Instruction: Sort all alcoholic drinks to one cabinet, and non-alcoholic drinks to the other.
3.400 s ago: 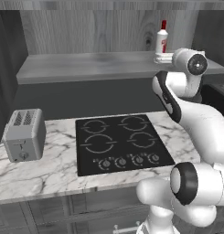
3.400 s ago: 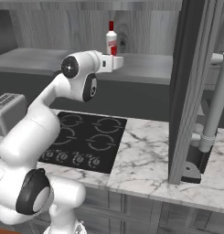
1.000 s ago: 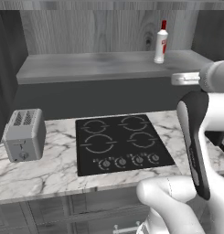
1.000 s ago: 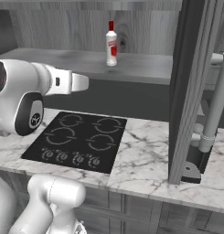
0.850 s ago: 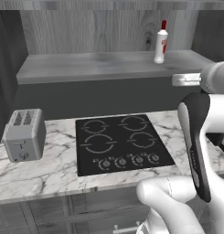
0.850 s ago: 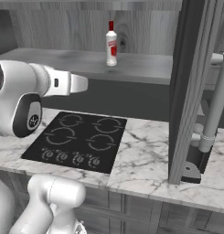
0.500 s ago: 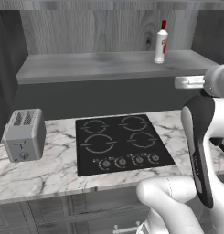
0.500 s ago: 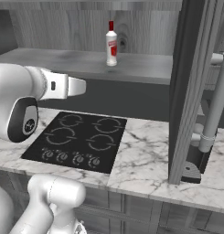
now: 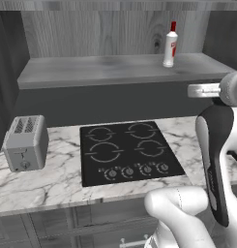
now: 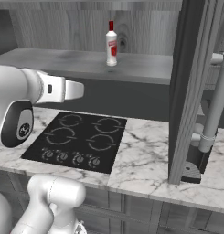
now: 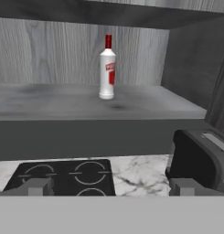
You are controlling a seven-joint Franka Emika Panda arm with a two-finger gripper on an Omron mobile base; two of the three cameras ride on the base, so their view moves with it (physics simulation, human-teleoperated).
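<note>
One of the alcoholic drinks, a small white bottle [image 9: 170, 46] with a red cap and red label, stands upright on the shelf of the open cabinet [image 9: 115, 68]. The right base view shows the bottle [image 10: 111, 45] toward the shelf's middle. In the hand view the bottle [image 11: 107, 68] stands straight ahead and well beyond the fingertips. My gripper [image 11: 111, 187] is open, with nothing between its fingers. It hangs in front of and below the shelf edge, over the counter [image 9: 195, 90] [image 10: 79, 90]. The non-alcoholic drinks are out of view.
A black cooktop [image 9: 129, 152] lies in the marble counter under the shelf. A grey toaster [image 9: 25, 143] stands at the counter's left. An open cabinet door [image 10: 189, 82] with a long bar handle [image 10: 216, 100] stands at the right. A dark boxy object [image 11: 200, 157] sits close on the right.
My hand has sunk a little and drawn slightly back from the shelf, jaws still wide. The white bottle stays where it stood.
</note>
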